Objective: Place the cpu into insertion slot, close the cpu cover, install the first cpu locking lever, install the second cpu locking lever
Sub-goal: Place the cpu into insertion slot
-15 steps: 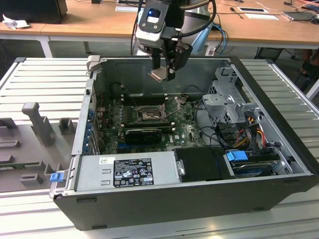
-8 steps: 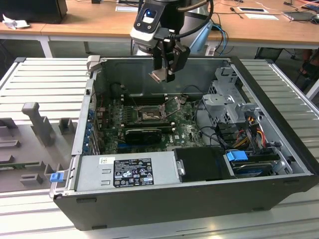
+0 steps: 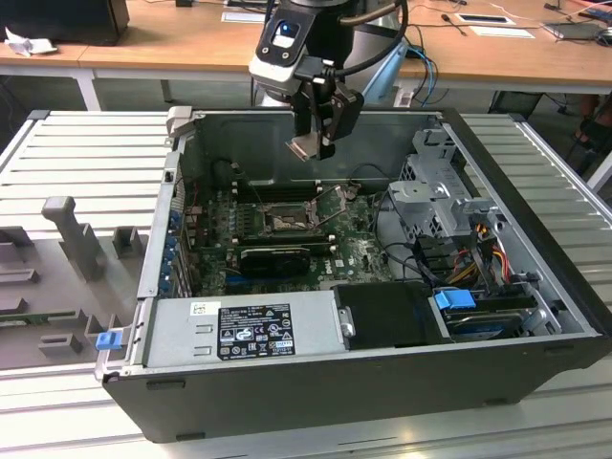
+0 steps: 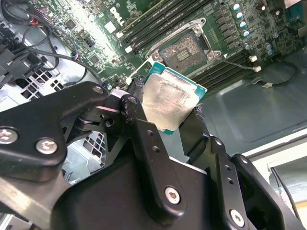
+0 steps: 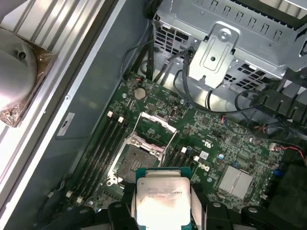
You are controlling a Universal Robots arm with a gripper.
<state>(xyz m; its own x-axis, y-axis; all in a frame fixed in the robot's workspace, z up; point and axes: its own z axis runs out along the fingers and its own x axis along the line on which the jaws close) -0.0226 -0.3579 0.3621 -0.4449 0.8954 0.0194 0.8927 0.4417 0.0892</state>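
Black gripper (image 4: 165,115), silver screws (image 4: 172,194), blue-capped grey wrist (image 3: 284,38).

The gripper's (image 4: 168,108) matt black fingers (image 4: 141,129) pinch the cpu (image 4: 169,98), its dull silver-grey metal top smeared and faintly shiny, edged in green. Below the gripper, the dark insertion slot (image 4: 184,53) has a bright metal rim, amid glossy green circuit board (image 4: 96,28)

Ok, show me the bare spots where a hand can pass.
Free: the ribbed platform on the exterior view's left of the computer case, and the bare metal panel beside the memory slots. Crowded: cables by the drive cage, and the insertion slot below the cpu in the gripper.
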